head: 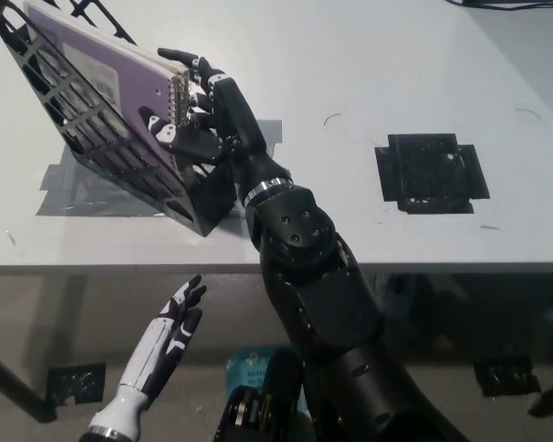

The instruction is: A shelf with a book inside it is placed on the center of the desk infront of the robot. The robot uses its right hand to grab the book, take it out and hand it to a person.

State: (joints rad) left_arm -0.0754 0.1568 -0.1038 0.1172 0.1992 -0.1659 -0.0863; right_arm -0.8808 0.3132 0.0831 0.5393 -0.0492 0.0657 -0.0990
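A black wire shelf (83, 138) stands tilted on the white desk at the upper left. A purple spiral-bound book (106, 69) leans inside it, its wire spine facing right. My black right hand (203, 106) is at the book's spine end, fingers wrapped over the top edge and thumb on the purple cover, shut on the book. My white left hand (170, 333) rests below the desk's front edge at lower left, fingers apart and holding nothing.
Grey tape (92, 189) lies on the desk (350, 64) under the shelf. A black square patch (430, 172) sits on the desk to the right. A cable (516, 5) crosses the far right corner. The desk's front edge (120, 268) runs across the middle.
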